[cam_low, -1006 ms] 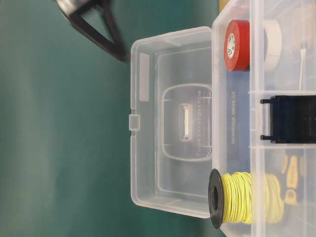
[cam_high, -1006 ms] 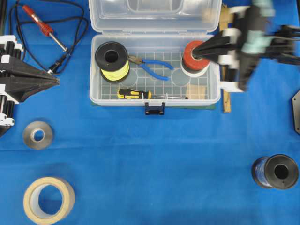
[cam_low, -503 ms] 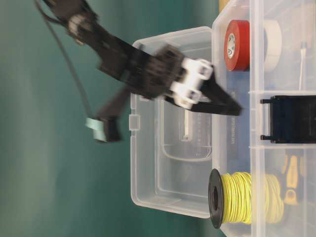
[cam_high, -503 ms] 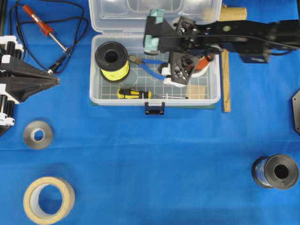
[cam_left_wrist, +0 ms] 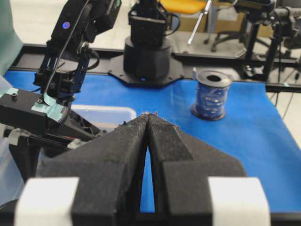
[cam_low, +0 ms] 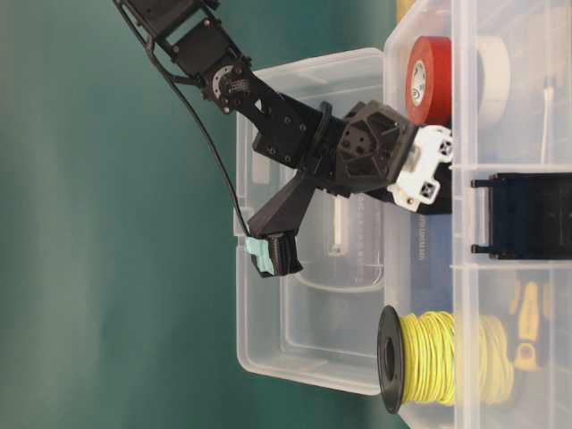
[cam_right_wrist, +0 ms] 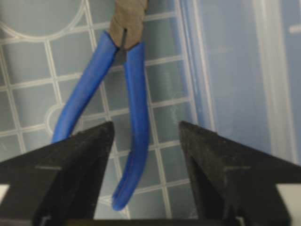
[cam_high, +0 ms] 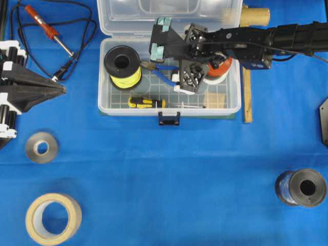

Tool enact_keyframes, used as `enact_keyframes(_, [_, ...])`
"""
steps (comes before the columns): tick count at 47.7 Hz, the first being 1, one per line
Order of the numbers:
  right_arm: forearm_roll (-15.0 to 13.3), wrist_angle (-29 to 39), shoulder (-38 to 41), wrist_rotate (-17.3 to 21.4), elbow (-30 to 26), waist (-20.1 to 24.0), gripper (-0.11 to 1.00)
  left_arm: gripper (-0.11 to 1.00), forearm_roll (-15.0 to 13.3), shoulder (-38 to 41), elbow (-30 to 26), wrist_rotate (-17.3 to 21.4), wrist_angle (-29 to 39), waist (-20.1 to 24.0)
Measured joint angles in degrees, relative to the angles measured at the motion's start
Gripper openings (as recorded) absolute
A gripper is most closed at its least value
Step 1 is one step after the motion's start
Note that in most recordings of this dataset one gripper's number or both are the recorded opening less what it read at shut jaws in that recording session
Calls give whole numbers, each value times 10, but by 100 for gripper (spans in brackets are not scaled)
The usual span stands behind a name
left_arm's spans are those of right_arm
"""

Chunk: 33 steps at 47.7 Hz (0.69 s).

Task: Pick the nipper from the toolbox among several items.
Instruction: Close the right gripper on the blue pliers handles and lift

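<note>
**A:** Two fingers of the right tool are spread wide over the nipper; nothing gripped yet; step in hand looks like the approach, just ahead of the grasp.

**B:** Where's the nipper sitting?

**A:** Flat on the grid floor of the toolbox, mid-compartment, between the yellow wire spool and the red tape roll; the wrist view shows one blue handle running between the fingers, near centre, the other outside the left finger; dark jaws point away from the camera.

**B:** Arm pose?

**A:** Right arm reaches in from the right edge of the overhead view, stretched long across the box wall, wrist pitched down into the box; the table-level view shows the tool head at the open box, in front of the raised lid.

**B:** Left side?

**A:** Left tool parked over the desk, well apart from the box, fingers pressed together on nothing.

**B:** Next?

**A:** My read: drop a little, centre over both handles, then close; risk is catching one handle only; screwdriver lies near the front wall, out of the way.
</note>
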Motion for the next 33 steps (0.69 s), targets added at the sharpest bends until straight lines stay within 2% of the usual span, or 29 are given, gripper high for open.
enact_keyframes(2, [1,0,2,-1,-1,0,49,0,0,0,0,0,-1,0])
enact_keyframes(8, [1,1,1,-4,-2,1,13,0,1,0,0,1,-1,0])
enact_keyframes(20, [1,8,-14,-3,1,2,13,0,1,0,0,0,0,0])
enact_keyframes(33, [-1,20,-117,0,1,-5,13,0,0,0,0,0,0,0])
